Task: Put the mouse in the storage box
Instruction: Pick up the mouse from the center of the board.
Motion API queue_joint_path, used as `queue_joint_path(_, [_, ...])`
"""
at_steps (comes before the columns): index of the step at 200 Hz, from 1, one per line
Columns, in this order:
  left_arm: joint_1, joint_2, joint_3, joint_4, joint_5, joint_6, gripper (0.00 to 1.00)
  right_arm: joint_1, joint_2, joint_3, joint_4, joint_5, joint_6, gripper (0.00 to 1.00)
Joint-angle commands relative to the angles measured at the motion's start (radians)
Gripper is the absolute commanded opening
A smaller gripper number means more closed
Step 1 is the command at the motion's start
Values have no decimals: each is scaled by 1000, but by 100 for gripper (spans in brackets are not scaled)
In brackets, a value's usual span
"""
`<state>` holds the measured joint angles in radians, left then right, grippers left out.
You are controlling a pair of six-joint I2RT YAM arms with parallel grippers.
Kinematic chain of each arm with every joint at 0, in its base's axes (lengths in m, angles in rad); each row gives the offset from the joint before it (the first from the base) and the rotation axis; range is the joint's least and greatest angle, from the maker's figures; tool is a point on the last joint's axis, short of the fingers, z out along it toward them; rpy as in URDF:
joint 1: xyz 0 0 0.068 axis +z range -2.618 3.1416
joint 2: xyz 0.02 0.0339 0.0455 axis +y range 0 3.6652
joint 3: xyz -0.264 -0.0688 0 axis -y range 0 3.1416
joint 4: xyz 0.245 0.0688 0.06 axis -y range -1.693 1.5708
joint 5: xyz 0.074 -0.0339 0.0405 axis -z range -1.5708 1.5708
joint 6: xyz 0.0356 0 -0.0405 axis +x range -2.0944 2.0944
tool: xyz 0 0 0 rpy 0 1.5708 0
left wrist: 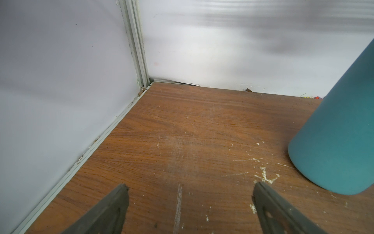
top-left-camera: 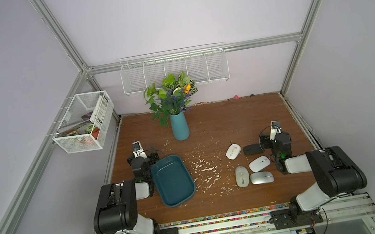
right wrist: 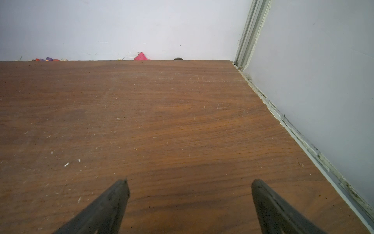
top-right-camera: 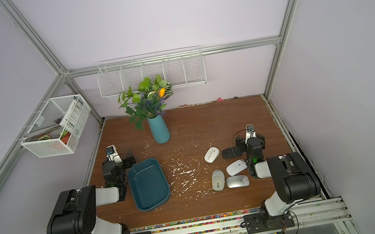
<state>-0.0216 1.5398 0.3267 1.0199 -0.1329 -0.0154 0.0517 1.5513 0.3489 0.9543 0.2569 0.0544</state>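
1. Wooden table [top-left-camera: 207, 124]: brown wood-grain top, scuffed, with white flecks [top-left-camera: 204, 170] scattered over its middle. It fills the floor of a pale-walled enclosure.
2. Left arm [top-left-camera: 118, 203] and right arm [top-left-camera: 328, 172]: black and white, mounted on the front rail and folded low over the left and right table edges.
3. Wire rack [top-left-camera: 174, 71]: white, with five bays, hung on the back wall.
4. Mesh basket [top-left-camera: 84, 123]: white, hung on the left wall, holding packaged items that cannot be identified.
5. Storage box [top-left-camera: 173, 182]: dark teal shallow bin with rounded corners. It sits on the left half of the table, slightly askew, just beside the left arm.
6. Vase [top-left-camera: 179, 126]: tall, teal, upright near the back edge, holding an artificial bouquet [top-left-camera: 172, 92].
7. Mice, five in all, lie on the table on the right side, well apart from the storage box.
   - Far white mouse [top-left-camera: 233, 151].
   - Black mouse [top-left-camera: 251, 149], just beside the far white mouse and partly hidden by the right arm.
   - Near white mouse [top-left-camera: 259, 163].
   - Pale grey mouse [top-left-camera: 242, 176].
   - Silver mouse [top-left-camera: 262, 178]. The last three are clustered close together.
8. Left gripper [left wrist: 191, 187]: jaws spread wide with nothing between them, over bare table near the vase.
9. Right gripper [right wrist: 190, 182]: jaws spread wide with nothing between them, over bare table facing the back wall.
10. Pink scrap [right wrist: 141, 57]: lies at the table's back edge.
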Motion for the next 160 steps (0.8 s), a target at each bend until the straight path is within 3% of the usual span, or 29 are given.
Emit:
queue_joint_path(1, [6, 11, 6, 14, 9, -9, 100, 1, 11, 5, 24, -4, -6, 99])
queue_joint_path(22, [7, 10, 5, 18, 3, -7, 100, -2, 11, 5, 20, -5, -2, 99])
queue_joint_path(30, [-13, -10, 2, 16, -84, -13, 100, 5, 3, 4, 26, 22, -4, 99])
queue_joint_path(42, [-88, -111, 15, -69, -250, 22, 100, 32, -68, -6, -22, 80, -17, 99])
queue_joint_path(55, [-164, -257, 59, -254, -262, 60, 100, 82, -187, 5, -121, 152, -54, 99])
queue_joint_path(66, [-176, -365, 132, -463, -255, -99, 100, 103, -304, 48, -285, 209, 9, 99])
queue_joint_path(76, [-174, -443, 220, -726, -285, -313, 100, 92, -401, 115, -533, 280, 241, 99])
queue_joint_path(83, [-169, -482, 275, -881, -295, -434, 100, 57, -447, 170, -718, 241, 362, 99])
queue_joint_path(94, [-144, -522, 318, -1025, -223, -526, 100, -25, -475, 243, -902, 21, 442, 99])
queue_joint_path(105, [-125, -546, 349, -1145, -178, -659, 100, -52, -477, 299, -1039, -55, 512, 99])
queue_joint_path(117, [-48, -560, 387, -1205, 89, -669, 100, -52, -465, 364, -1189, -151, 515, 99])
queue_joint_path(130, [10, -563, 447, -1293, 302, -642, 100, -50, -440, 418, -1342, -250, 530, 99])
queue_joint_path(144, [11, -557, 530, -1429, 382, -520, 99, -43, -415, 446, -1465, -296, 554, 99])
queue_joint_path(160, [11, -547, 600, -1589, 416, -419, 98, -39, -390, 460, -1575, -266, 633, 99])
